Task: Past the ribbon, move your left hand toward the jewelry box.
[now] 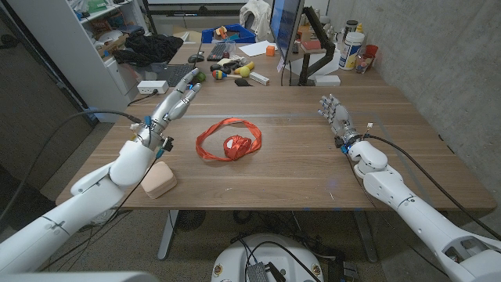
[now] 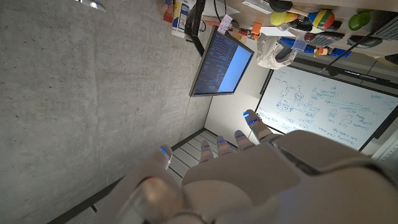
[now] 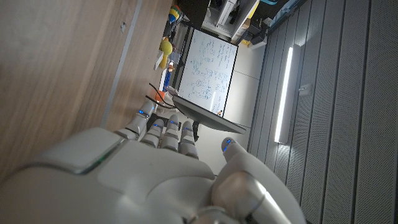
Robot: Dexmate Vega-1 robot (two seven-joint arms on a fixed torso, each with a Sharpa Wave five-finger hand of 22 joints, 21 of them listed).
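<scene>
A red ribbon point(image 1: 228, 141) lies in a loop with a bunched knot at the middle of the wooden table point(image 1: 297, 168). A pale pink rounded jewelry box point(image 1: 159, 180) sits near the table's front left edge, close beside my left forearm. My left hand point(image 1: 174, 100) is raised over the far left of the table, behind and to the left of the ribbon. Its fingers are stretched out and apart and hold nothing. The left wrist view shows the same spread hand point(image 2: 249, 168). My right hand point(image 1: 337, 117) stands at the right with its fingers up and empty, as in the right wrist view point(image 3: 168, 162).
Behind the table stand a monitor point(image 1: 286, 31), a blue bin point(image 1: 228, 34), a black cloth point(image 1: 149, 47), bottles point(image 1: 352, 51) and small toys point(image 1: 235, 70). A white power strip point(image 1: 153, 86) lies at the far left corner, and a shelf point(image 1: 94, 23) rises beyond it.
</scene>
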